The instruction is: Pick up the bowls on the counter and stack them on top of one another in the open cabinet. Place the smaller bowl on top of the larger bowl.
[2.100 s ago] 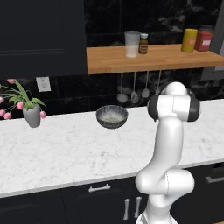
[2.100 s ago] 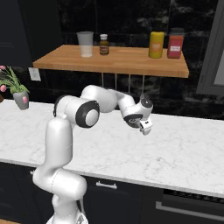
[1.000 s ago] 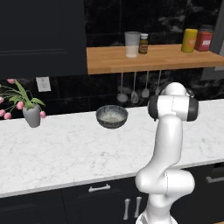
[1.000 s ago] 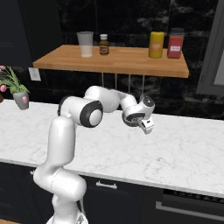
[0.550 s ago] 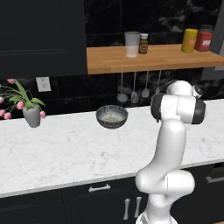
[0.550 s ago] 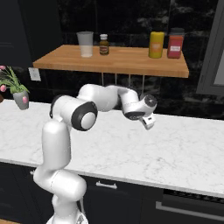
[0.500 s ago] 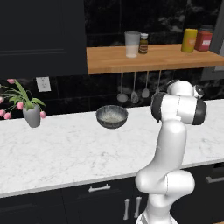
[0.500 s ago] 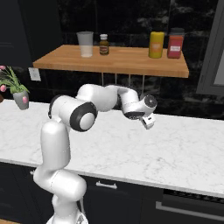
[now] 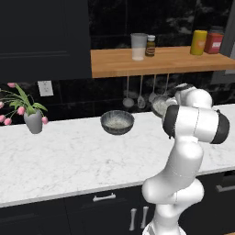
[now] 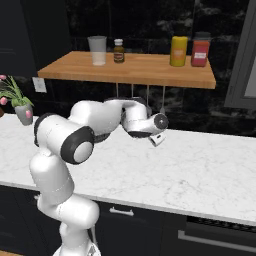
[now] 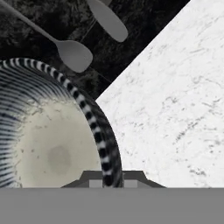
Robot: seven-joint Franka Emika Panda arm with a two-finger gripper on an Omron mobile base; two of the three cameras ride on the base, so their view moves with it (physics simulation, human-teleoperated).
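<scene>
A round dark grey speckled bowl (image 9: 117, 123) with a pale inside stands on the white marble counter (image 9: 69, 156) near the black wall. A second bowl (image 9: 159, 105), with a black-and-white striped rim and a pale inside (image 11: 48, 148), hangs just above the counter, left of my white arm. My gripper (image 11: 111, 181) is shut on that bowl's rim, one fingertip on each side of it. The open cabinet, a light wooden shelf (image 9: 160, 64) (image 10: 125, 67), runs above and behind the held bowl.
On the shelf stand a glass cup (image 9: 138, 46), a brown bottle (image 9: 150, 45), a yellow jar (image 9: 198, 42) and a red jar (image 9: 213, 42). Ladles and spoons (image 9: 133, 94) (image 11: 74, 54) hang under it. A vase of pink flowers (image 9: 34, 120) stands at the far left.
The held bowl has come out from behind my arm in the left base view, shifting left toward the wall. My elbow has swung left in the right base view. The gripper stays shut.
</scene>
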